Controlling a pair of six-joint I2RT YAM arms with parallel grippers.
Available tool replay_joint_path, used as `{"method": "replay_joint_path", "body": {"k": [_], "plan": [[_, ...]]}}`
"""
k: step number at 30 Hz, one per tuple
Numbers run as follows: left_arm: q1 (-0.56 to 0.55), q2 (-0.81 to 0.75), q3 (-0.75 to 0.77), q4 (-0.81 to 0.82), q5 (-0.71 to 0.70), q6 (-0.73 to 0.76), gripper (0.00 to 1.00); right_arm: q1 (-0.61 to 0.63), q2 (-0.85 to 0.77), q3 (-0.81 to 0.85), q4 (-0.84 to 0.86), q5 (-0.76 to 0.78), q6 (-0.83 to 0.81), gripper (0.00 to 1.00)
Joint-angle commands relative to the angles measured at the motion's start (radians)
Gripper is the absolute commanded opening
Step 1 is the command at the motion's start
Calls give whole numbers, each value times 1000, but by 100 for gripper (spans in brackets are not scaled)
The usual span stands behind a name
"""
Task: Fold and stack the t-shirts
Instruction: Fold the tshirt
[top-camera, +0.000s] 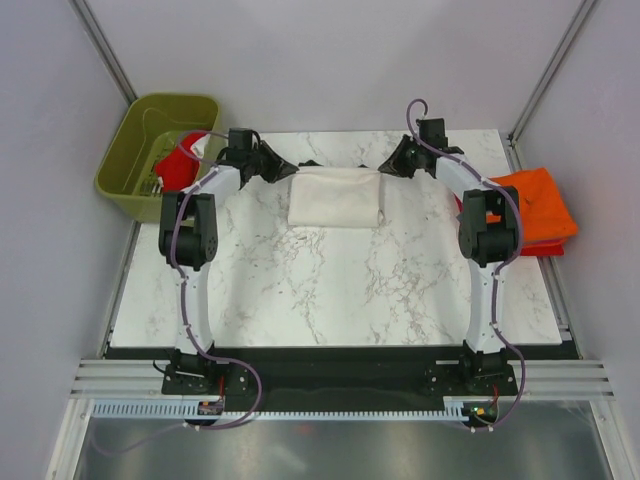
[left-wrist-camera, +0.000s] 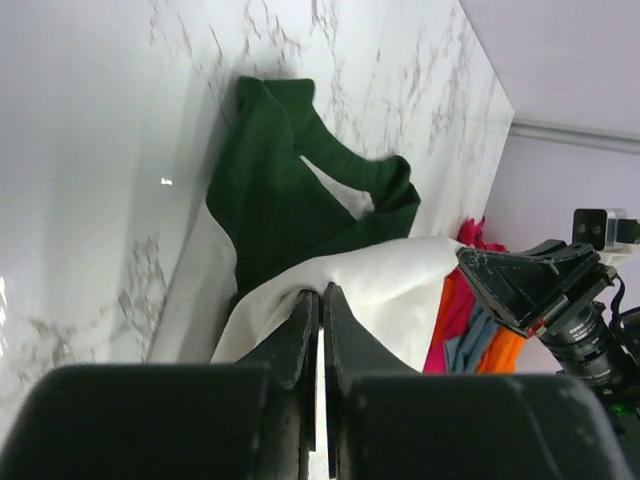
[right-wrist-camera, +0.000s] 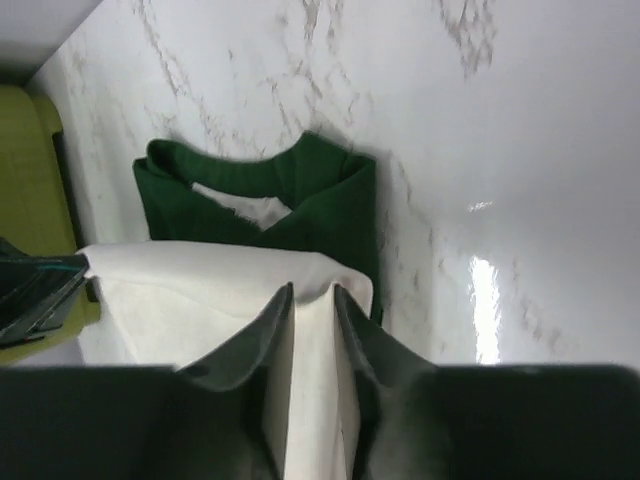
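The cream t-shirt (top-camera: 335, 197) lay folded into a rectangle at the far middle of the marble table (top-camera: 330, 290), with no writing legible on its showing faces. The left gripper (top-camera: 288, 172) met its far left corner and the right gripper (top-camera: 386, 168) its far right corner.

From above, the shirt looked almost wholly cream. Only the wrist cameras showed the dark green collar (left-wrist-camera: 285, 195) and green cloth lying flat on the marble beyond the raised cream edge. The left wrist view showed its fingers (left-wrist-camera: 300, 335) pressed nearly together, with a cream fold pinched in the thin slit between them. The right wrist view showed its fingers (right-wrist-camera: 270, 340) set narrowly, with cream cloth filling the gap.

An orange t-shirt (top-camera: 540, 198) lay at the table's far right edge. The left wrist view showed grey-blue cloth (left-wrist-camera: 470, 352) and pink-red cloth bunched with it. An olive-green bin (top-camera: 125, 165) stood off the far left corner with red cloth (top-camera: 178, 165) inside. The right wrist view caught only the bin's wall.
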Motion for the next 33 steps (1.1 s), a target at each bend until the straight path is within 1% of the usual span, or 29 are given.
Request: {"method": "replay_joint_path", "body": {"k": [1,2,3,4,6,7,8,10,11,13,16,19,26,27,29,30,31,32,33], "plan": [[16,83,129,48,28,-20,11,-23,71,63,192,-69,49,34],[14,98,146,48,31,-13,24,-25,79,54,257,-74,52,52],[14,109,170,46,34,16,52,-25,77,42,284,-75,49,73],[14,112,170,46,31,33,60,-25,70,13,302,-77,41,76],[14,86,138,36,14,91,64,-26,27,-35,358,-85,9,75],[14,68,115,37,-21,115,68,-25,6,-69,382,-82,0,75],[14,21,91,40,-36,136,69,-28,-17,-140,417,-74,-14,75],[12,-24,17,50,-68,182,69,-29,-70,-207,428,-68,-17,74],[11,-64,-7,53,-78,191,69,-31,-76,-213,425,-77,-15,74],[8,-89,-56,53,-99,211,69,-33,-68,-213,409,-124,-11,74],[6,-100,-84,45,-122,231,69,-33,-38,-204,407,-158,6,73],[6,-77,-72,42,-118,248,69,-33,-16,-209,407,-168,6,73],[-20,55,46,-39,-116,270,68,-31,64,-199,407,-174,11,63],[-23,71,70,-42,-115,271,68,-29,80,-193,401,-171,11,59],[-32,107,90,-49,-104,270,68,-28,100,-169,387,-166,9,56],[-35,120,113,-55,-105,265,67,-26,107,-163,385,-164,11,49],[-37,144,126,-68,-107,262,65,-23,120,-149,379,-151,11,41],[-35,157,138,-69,-108,257,63,-20,129,-137,375,-145,11,41],[-37,166,164,-85,-111,248,56,-20,142,-121,370,-143,14,35]]}}
